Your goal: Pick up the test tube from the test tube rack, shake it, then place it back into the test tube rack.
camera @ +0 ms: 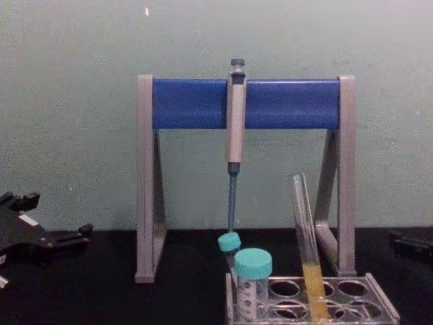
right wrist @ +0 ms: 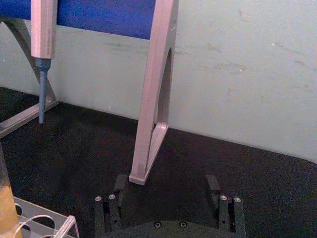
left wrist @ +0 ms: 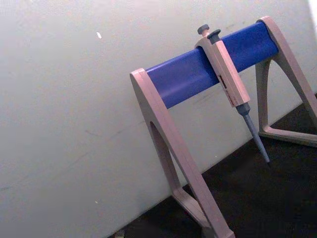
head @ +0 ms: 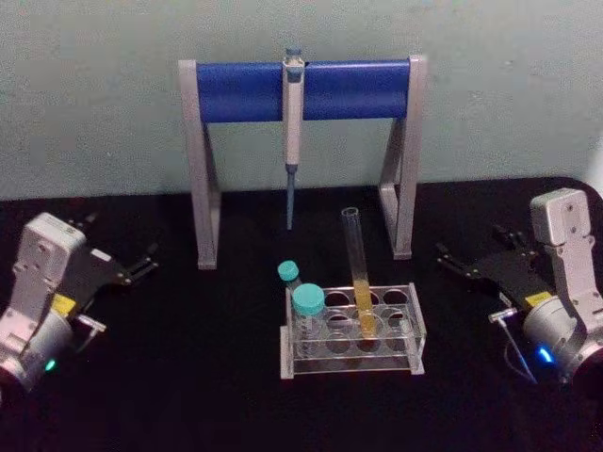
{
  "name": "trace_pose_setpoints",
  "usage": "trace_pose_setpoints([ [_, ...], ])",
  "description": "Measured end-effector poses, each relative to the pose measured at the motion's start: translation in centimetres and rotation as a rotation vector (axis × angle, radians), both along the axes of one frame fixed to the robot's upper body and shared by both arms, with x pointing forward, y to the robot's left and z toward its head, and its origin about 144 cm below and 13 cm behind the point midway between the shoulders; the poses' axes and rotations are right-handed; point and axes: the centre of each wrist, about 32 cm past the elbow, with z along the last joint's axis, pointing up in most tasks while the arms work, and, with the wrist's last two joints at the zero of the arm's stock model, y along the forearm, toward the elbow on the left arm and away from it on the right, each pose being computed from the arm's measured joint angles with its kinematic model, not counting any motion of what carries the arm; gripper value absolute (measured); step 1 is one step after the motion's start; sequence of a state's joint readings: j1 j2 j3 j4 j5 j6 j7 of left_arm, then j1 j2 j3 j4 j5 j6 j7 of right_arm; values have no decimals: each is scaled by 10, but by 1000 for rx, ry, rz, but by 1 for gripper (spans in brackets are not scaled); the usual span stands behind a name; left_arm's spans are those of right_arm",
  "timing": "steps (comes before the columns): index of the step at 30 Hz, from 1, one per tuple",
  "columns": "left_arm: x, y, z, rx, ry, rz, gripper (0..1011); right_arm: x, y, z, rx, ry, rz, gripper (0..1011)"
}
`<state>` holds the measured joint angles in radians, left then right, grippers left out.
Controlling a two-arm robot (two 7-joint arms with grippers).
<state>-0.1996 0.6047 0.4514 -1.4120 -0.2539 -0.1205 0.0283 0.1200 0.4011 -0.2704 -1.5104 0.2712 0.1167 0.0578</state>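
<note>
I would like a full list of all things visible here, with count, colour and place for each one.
test tube: 1, clear with yellow liquid, leaning in the rack.
rack: 1, clear plastic, table centre.
capped tubes: 2, teal caps, rack's left end.
pipette: 1, grey-blue, hanging on the stand.
stand: 1, grey legs and blue bar, behind the rack.
table: 1, black.
left gripper: 1, black, open, left of the stand.
right gripper: 1, black, open, right of the rack.
</note>
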Motion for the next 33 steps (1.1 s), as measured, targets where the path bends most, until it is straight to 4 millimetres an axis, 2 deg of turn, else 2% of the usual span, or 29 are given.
trace_pose_setpoints([
  [33,0,0,0,0,0,0,1001,0,0,0,0,0,0,1000],
])
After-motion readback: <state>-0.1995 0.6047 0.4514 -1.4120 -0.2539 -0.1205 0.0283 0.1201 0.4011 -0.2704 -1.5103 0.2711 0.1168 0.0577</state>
